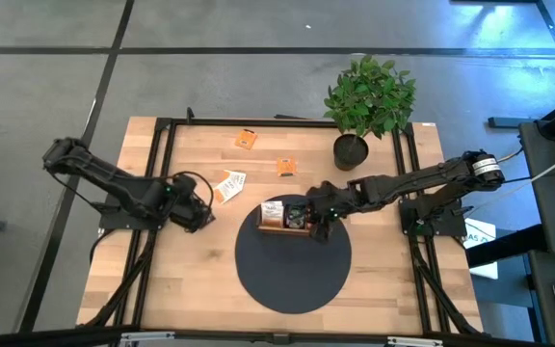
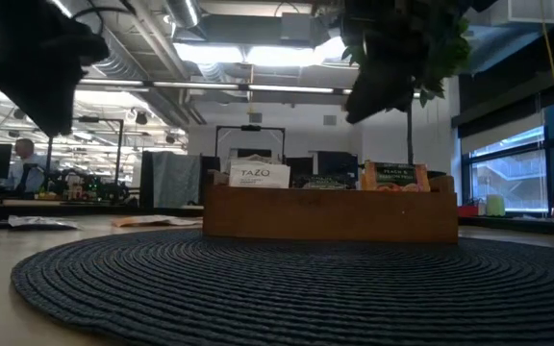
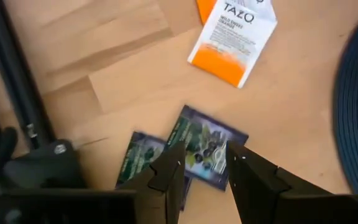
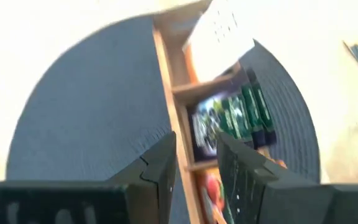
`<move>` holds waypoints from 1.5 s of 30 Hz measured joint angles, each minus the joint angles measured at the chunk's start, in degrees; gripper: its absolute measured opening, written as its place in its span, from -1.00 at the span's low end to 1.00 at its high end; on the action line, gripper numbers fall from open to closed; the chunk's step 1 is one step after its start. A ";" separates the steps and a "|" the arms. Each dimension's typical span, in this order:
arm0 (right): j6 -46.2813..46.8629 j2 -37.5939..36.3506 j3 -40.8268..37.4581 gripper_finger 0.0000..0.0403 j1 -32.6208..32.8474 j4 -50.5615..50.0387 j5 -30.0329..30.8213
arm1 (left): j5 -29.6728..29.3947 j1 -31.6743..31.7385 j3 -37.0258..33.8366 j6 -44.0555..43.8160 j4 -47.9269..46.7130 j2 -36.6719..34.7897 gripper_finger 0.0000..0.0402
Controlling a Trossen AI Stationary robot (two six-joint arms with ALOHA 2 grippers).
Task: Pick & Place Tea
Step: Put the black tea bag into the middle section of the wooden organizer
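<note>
left tool (image 3: 205, 169) released over dark sachets (image 3: 207, 152) near tabletop's left edge | right tool (image 4: 196, 163) parted, empty, above tray (image 1: 285, 218) on mat (image 1: 292, 280) | orange sachets (image 1: 247, 139) toward far edge

The left arm reached in from the table's left edge, elbow bent, its gripper (image 1: 197, 214) low over the left-centre of the table with fingers (image 3: 166, 171) parted. The right arm stretched in from the right edge, nearly straight, its gripper (image 1: 318, 224) at mid-table, fingers (image 4: 160, 165) apart.
</note>
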 joint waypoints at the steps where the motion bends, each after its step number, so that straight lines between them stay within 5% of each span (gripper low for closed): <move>1: 0.05 0.00 0.00 -0.41 0.00 0.68 0.00 | 0.38 1.06 -0.56 0.95 1.23 0.15 -0.44; 13: -0.23 0.00 0.00 -0.41 0.00 3.21 -0.06 | 7.69 9.62 -17.18 11.49 29.39 0.27 -0.43; 22: -0.34 0.00 0.00 -0.41 0.00 3.19 -0.06 | 7.95 9.73 -20.83 14.94 36.31 0.31 -0.43; 35: -0.36 0.00 0.00 -0.41 0.00 3.57 -0.01 | 8.27 3.64 -20.57 12.38 39.04 9.62 -0.43; 45: 0.20 0.00 0.00 -0.41 0.00 3.58 0.55 | 11.39 -4.15 -20.82 13.22 59.08 13.80 -0.43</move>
